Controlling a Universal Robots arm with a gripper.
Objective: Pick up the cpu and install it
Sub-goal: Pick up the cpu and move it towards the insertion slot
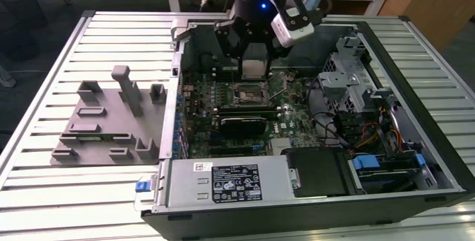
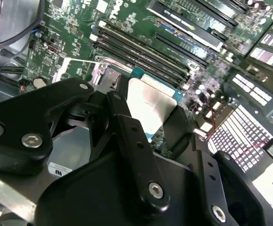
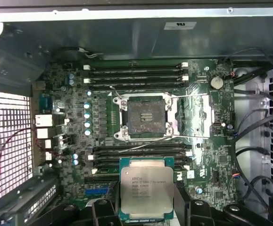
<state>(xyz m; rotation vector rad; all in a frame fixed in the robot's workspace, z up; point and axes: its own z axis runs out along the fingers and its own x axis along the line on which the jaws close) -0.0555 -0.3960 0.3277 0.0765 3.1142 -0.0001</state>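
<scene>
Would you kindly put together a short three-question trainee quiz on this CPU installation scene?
1. True or false: the CPU socket on the motherboard is empty.
2. The gripper grips: A) a cable, B) the cpu, C) a memory module.
3. Fill in: the grey holder tray lies on the exterior view's ___ of the computer case.
Key: 1 true; 2 B; 3 left.

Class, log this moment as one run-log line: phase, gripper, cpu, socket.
phase: cpu in grasp | gripper: shut on cpu, over motherboard | cpu: held, not seated | socket: empty
</scene>
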